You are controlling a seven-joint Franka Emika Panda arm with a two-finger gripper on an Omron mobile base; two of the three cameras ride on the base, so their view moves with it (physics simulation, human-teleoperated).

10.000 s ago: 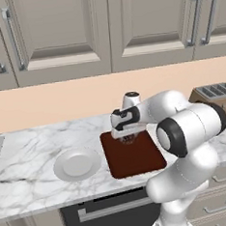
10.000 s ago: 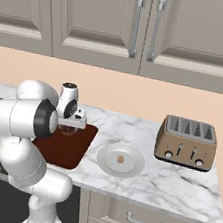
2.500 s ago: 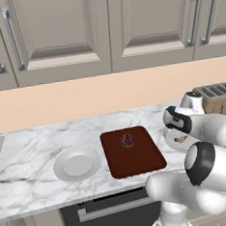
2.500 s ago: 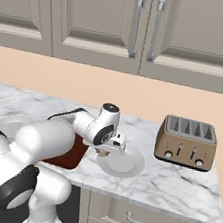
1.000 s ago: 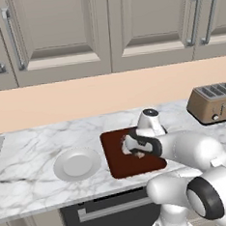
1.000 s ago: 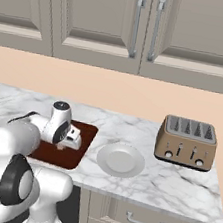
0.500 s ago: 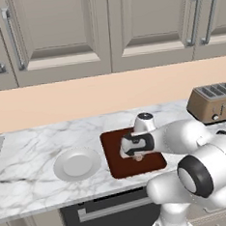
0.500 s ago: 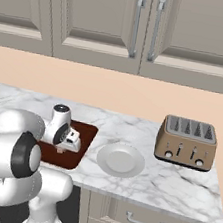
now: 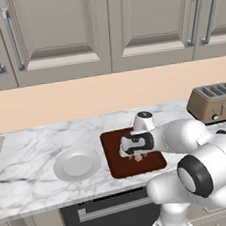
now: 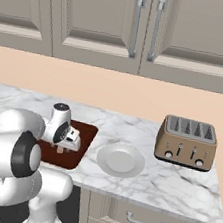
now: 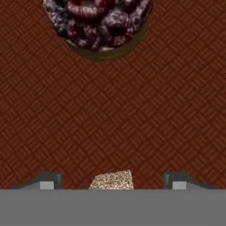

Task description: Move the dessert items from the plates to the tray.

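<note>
Since a second ago the arm hasn't really travelled, it's still parked low over the tray (image 9: 114, 165), but the fingers have sprung apart: in the hand view the two dark tips (image 11: 47, 180) now stand wide, one at each side, with the little pale tan morsel (image 11: 112, 180) sitting on the tray's woven surface between them and touching neither. So the gripper (image 11: 112, 182) is open and holding nothing.

The dark berry-topped cupcake (image 11: 99, 24) is on the tray (image 11: 132, 110) too, at the top edge of the hand view, well clear of the morsel (it's cut off by the frame, so only part of it shows).

From the left base camera the gripper (image 9: 136, 154) hangs right down on the tray's middle, and the white wrist hides most of what lies under it. You can just make out something pale by the fingers, too small to tell which treat it is. The left plate (image 9: 76, 163) sits just beside the tray on the marble counter (image 9: 26, 156), and it's bare.

From the right base camera, the other plate (image 10: 121, 160) is also bare, sitting between the tray (image 10: 82, 134) and the toaster (image 10: 186, 142). The gripper (image 10: 63, 147) shows low over the tray there as well.
</note>
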